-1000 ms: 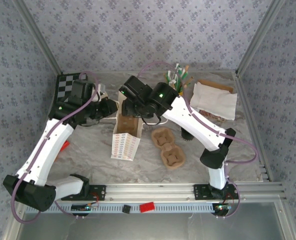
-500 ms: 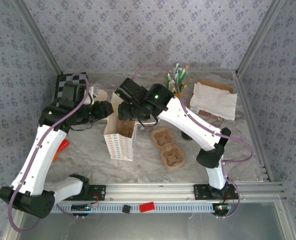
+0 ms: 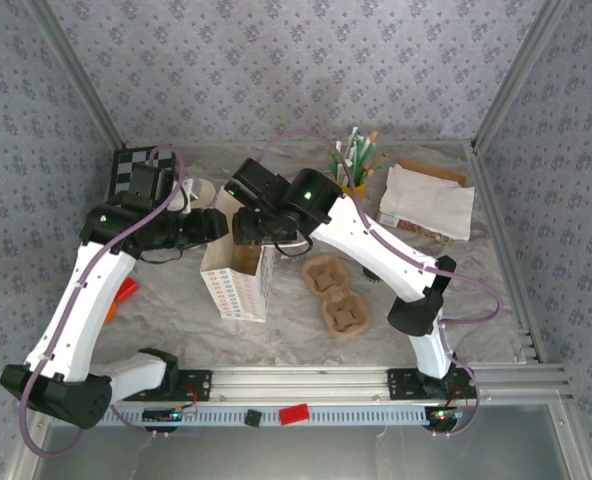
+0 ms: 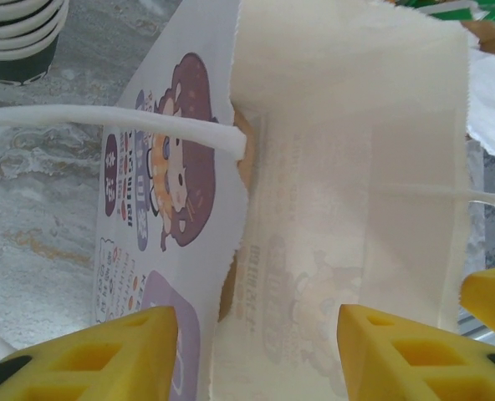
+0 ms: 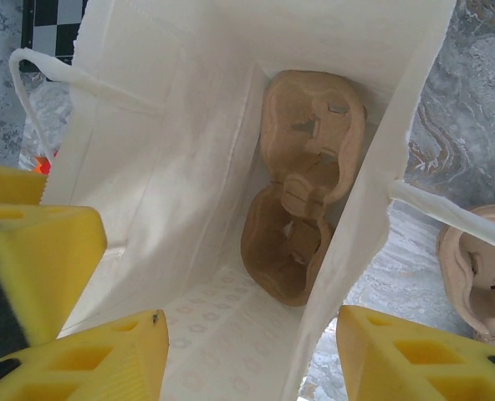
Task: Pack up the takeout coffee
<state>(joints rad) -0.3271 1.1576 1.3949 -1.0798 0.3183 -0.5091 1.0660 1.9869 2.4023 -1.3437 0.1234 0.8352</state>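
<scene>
Jaws of the left gripper [image 4: 252, 338] stand spread, straddling the top edge of the white paper bag [image 4: 356, 167] without pinching it: 1 finger is over the printed outer face, 1 over the open mouth. The right gripper [image 5: 247, 342] also has its jaws spread, with the bag's side wall between them, untouched.

Straight ahead of the right jaws, on the bag's bottom, lies 1 brown pulp carrier [image 5: 306, 192]. A second carrier [image 5: 482, 267] sits on the table just outside the wall, beyond the outer finger. A stack of nested cups [image 4: 17, 33] stands ahead of the left jaws, outside the bag.

The takeout coffee [image 3: 374, 281] appears only as a dark sliver under the right arm, well apart from both jaws and outside the bag; I cannot tell more.
</scene>
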